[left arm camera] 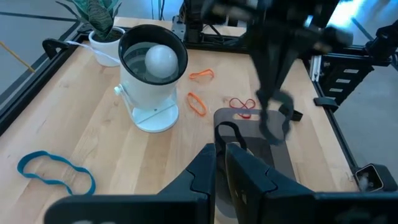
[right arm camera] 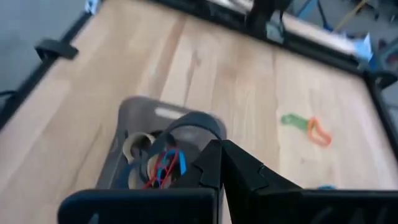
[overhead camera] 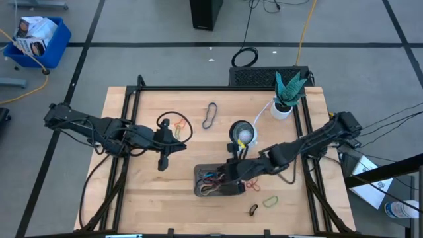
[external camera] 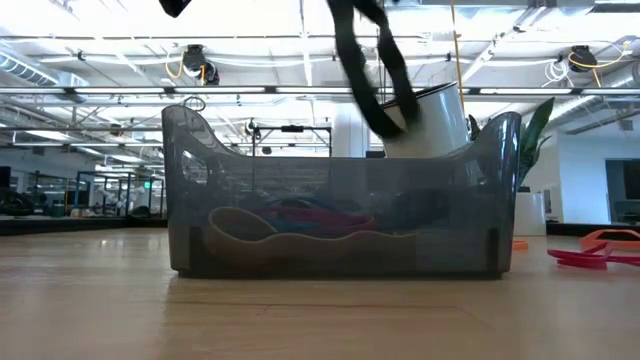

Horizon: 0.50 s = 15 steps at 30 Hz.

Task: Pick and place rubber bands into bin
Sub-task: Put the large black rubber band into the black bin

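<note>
The bin (overhead camera: 218, 180) is a dark grey tray at the table's near middle, with red, blue and tan rubber bands (right arm camera: 158, 162) lying in it. My right gripper (overhead camera: 232, 165) hangs over the bin, shut on a black rubber band (external camera: 365, 70). My left gripper (overhead camera: 177, 145) is held above the table's left half, nearly shut and empty. Loose bands lie flat on the wood: a red one (overhead camera: 253, 185), a green one (overhead camera: 269, 200), a blue one (left arm camera: 56, 171), and a black loop (overhead camera: 175, 125) around orange and green ones. My left gripper holds nothing between its two fingers. The fingers slant down toward the table's right. The gripper is lifted clear of the table. My right gripper pinches a black band between its two fingers, slanting down from the table's right side. The band's free loop (right arm camera: 193, 121) arches out past the fingertips and hangs slack (left arm camera: 273, 115) above the bin, clear of the table.
A round white-and-silver cup (overhead camera: 241, 132) stands just beyond the bin, and a white plant pot (overhead camera: 284, 106) at the far right. A dark band (overhead camera: 253, 209) lies near the front edge. Bare wood lies at the near left.
</note>
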Each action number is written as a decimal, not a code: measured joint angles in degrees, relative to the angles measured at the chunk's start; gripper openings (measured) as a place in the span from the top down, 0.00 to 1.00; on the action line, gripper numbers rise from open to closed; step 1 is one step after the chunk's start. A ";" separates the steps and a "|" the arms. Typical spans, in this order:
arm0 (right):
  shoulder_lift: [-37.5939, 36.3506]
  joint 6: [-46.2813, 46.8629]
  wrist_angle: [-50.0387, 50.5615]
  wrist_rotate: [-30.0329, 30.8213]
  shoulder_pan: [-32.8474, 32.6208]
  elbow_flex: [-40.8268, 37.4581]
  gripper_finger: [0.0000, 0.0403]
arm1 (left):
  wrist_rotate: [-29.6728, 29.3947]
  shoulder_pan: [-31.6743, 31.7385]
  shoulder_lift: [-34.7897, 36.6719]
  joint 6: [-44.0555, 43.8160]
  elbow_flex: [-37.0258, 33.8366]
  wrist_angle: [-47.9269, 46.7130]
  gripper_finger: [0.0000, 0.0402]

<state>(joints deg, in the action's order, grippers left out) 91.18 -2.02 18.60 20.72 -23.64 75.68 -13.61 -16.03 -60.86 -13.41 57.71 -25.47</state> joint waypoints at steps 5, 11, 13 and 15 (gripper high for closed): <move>5.23 1.16 0.38 -0.03 0.07 0.00 1.00 | -0.01 -0.02 0.00 0.04 0.00 0.00 0.90; 10.63 2.48 0.12 -0.01 0.07 0.00 1.00 | -0.02 -0.02 0.00 0.22 0.00 0.00 0.90; 12.12 3.75 0.17 0.01 0.25 0.00 1.00 | 0.00 -0.02 0.00 0.20 0.00 -0.02 0.90; 13.43 4.69 0.34 -0.01 0.42 0.00 1.00 | -0.02 -0.01 0.00 0.20 0.00 -0.02 0.90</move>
<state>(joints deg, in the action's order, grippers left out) 104.61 2.67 18.94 20.71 -23.22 75.68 -13.63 -16.04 -60.86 -13.21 57.71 -25.50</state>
